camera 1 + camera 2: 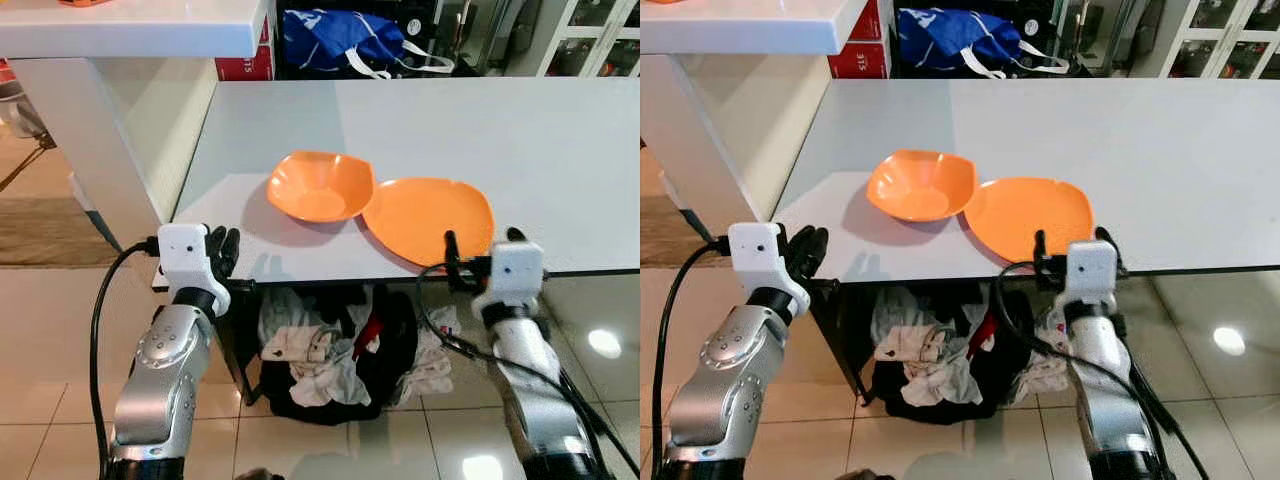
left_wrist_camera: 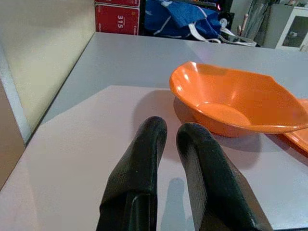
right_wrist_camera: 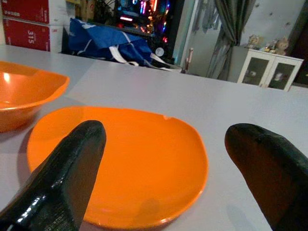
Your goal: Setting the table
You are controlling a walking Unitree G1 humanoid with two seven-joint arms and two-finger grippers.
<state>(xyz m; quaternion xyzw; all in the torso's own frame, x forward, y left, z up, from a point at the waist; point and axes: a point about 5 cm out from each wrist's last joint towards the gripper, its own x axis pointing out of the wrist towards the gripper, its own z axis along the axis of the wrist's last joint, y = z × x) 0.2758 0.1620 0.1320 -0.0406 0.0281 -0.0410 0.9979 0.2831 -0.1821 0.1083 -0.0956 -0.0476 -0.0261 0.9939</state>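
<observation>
An orange bowl [image 1: 320, 186] and a flat orange plate [image 1: 430, 217] sit side by side near the front edge of the white table [image 1: 500, 130], the bowl's rim touching the plate. My left gripper [image 1: 223, 248] is at the table's front left corner, slightly open and holding nothing, short of the bowl [image 2: 236, 98]. My right gripper [image 1: 482, 247] stands open at the table's front edge, its fingers [image 3: 62, 178] spread just before the plate [image 3: 130, 163].
Under the table lies a black bag of crumpled laundry [image 1: 335, 355]. A white counter [image 1: 130, 25] stands at the left, red boxes [image 1: 245, 62] and a blue bag [image 1: 345, 40] behind the table. Glossy tiled floor [image 1: 50, 330] surrounds it.
</observation>
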